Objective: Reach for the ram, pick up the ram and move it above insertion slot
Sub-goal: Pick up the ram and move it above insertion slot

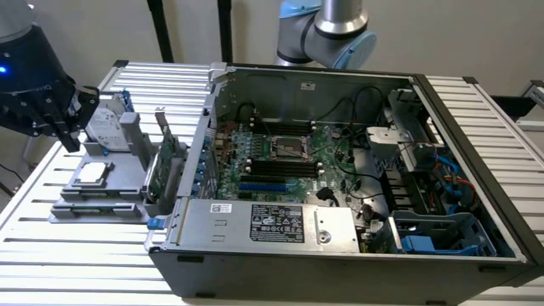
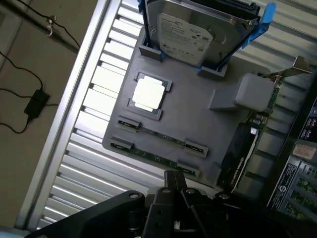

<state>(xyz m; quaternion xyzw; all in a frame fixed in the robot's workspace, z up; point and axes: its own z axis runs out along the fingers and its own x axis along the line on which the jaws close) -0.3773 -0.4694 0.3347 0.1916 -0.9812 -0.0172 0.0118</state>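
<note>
Exterior view: the tool (image 1: pixel 71 143) hangs over the gray holder (image 1: pixel 102 191) on the table (image 1: pixel 51 255); its fingers are together. Wrist view: the ram (image 2: pixel 151 155) lies lengthwise along the holder's edge nearest the tool, mostly sunk in its slot.

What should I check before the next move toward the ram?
1. Seating: ok, the ram stands on its long edge in the gray fixture, with a second stick beside it.
2. Contact: ok, the end effector hangs above the ram, not touching it.
3. Neighbours: ok, the hard drive and CPU sit apart from the ram.
4. Room beside the upright green card: cannot tell.
5. Target: ok, the computer case is open and the memory slots look empty.
</note>
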